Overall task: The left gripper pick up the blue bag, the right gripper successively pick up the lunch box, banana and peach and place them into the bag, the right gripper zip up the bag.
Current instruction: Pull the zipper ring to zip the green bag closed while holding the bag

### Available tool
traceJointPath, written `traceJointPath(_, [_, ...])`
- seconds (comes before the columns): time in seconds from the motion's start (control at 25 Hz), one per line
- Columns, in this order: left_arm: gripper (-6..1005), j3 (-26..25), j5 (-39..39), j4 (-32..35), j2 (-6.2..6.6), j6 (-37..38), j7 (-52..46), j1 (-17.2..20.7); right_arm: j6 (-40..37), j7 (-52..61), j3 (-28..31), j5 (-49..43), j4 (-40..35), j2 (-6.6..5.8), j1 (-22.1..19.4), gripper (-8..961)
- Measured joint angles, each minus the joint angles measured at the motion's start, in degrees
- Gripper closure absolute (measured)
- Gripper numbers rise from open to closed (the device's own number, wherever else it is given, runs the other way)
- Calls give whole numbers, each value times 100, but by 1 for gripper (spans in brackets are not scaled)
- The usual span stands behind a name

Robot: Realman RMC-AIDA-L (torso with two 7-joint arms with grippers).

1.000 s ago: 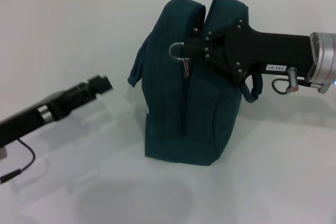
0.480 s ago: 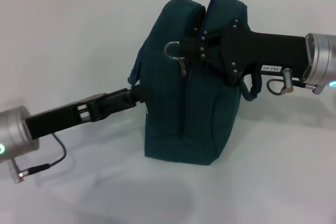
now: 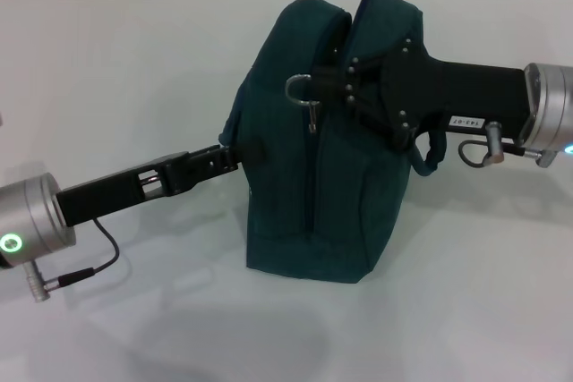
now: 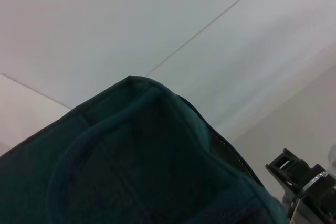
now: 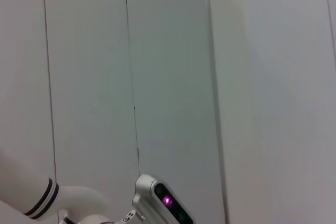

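The blue bag [image 3: 286,194] stands upright mid-table, its top seam slightly parted. My right gripper [image 3: 324,89] reaches in from the right at the top of the bag's front and is shut on the zip pull, whose silver ring [image 3: 296,87] sticks out just beyond the tips. My left gripper [image 3: 243,153] comes from the left and touches the bag's left side, by a loop handle. In the left wrist view, teal fabric of the bag [image 4: 131,171] fills the lower part. The lunch box, banana and peach are out of view.
White tabletop [image 3: 134,60] surrounds the bag. The bag's other loop handle [image 3: 431,155] hangs under my right arm. A cable [image 3: 89,266] dangles from my left wrist. The right wrist view shows only white wall panels and part of the robot's body.
My left arm swung in from the far left until its gripper reached the bag's left side. My right gripper, with the zip ring, shifted slightly left and then back right.
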Motion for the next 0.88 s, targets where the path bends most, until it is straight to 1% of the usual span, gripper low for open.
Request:
traceJointPath(0.04, [241,0,-1,0,-3,0,3,0,0,1,2,4,12,0,0,940])
traceJointPath(0.24, [454,-5,-13,2,-13,-1,43,8,-61,67,2,129,103,0,-8,940])
traceJointPath(0.48, [670,-11,-35,-114,-27,4,101,-53,-193,113,-6,408,437,-3,-9,940])
traceJointPath(0.8, [895,8,-43,-130,-26,34,180,-121,-218,242,4,469,612,-1,-14,940])
traceJointPath(0.88, [915,10,-61,-132,-26,41,192,-122,-199,333,8,515,614,-1,-13,940])
